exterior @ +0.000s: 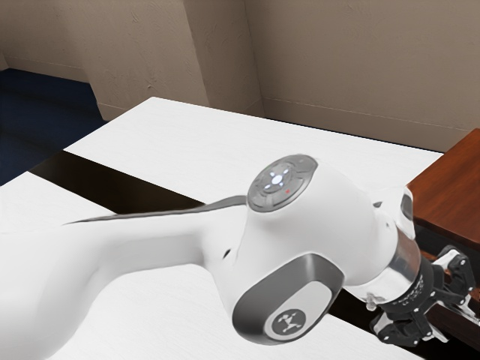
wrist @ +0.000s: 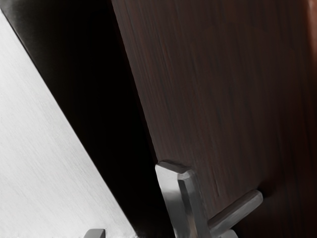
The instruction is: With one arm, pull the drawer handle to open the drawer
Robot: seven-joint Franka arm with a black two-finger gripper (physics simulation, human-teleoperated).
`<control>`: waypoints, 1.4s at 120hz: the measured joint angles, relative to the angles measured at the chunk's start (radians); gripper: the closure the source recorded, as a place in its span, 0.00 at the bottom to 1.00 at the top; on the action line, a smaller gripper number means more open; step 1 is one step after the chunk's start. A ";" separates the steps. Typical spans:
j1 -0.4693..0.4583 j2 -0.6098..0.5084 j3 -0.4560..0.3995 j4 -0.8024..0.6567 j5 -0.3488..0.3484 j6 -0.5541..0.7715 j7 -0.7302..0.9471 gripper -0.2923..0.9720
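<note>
A dark brown wooden cabinet (exterior: pixel 452 187) stands at the exterior view's right edge, on the white table (exterior: pixel 195 142). My black gripper (exterior: pixel 441 306) hangs low at its front face, right up against it. In the wrist view the dark wood drawer front (wrist: pixel 233 94) is very close. A brushed metal handle (wrist: pixel 184 203) sticks out from the drawer front on a short post (wrist: pixel 237 206), just under my hand. A black shadowed gap (wrist: pixel 99 99) runs beside the drawer front.
My own white arm (exterior: pixel 300 247) crosses the exterior view's lower half and hides much of the table. A dark strip (exterior: pixel 112 184) cuts across the tabletop. Beige walls (exterior: pixel 360 52) rise behind the table, with blue floor (exterior: pixel 37 112) at the exterior view's left.
</note>
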 joint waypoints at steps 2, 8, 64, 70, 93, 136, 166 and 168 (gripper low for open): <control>0.000 -0.003 0.000 -0.004 0.000 0.001 0.000 0.60; -0.002 -0.013 0.000 -0.017 -0.001 0.005 0.000 0.60; -0.026 -0.114 0.004 -0.144 -0.008 0.050 -0.002 0.62; -0.029 -0.128 0.004 -0.161 -0.007 0.056 -0.003 0.62; -0.020 -0.189 0.003 -0.228 -0.013 0.077 -0.003 0.62; -0.027 -0.239 0.000 -0.292 -0.028 0.115 -0.004 0.64; -0.035 -0.286 -0.001 -0.349 -0.027 0.124 -0.004 0.64; -0.036 -0.289 -0.001 -0.352 -0.027 0.125 -0.004 0.64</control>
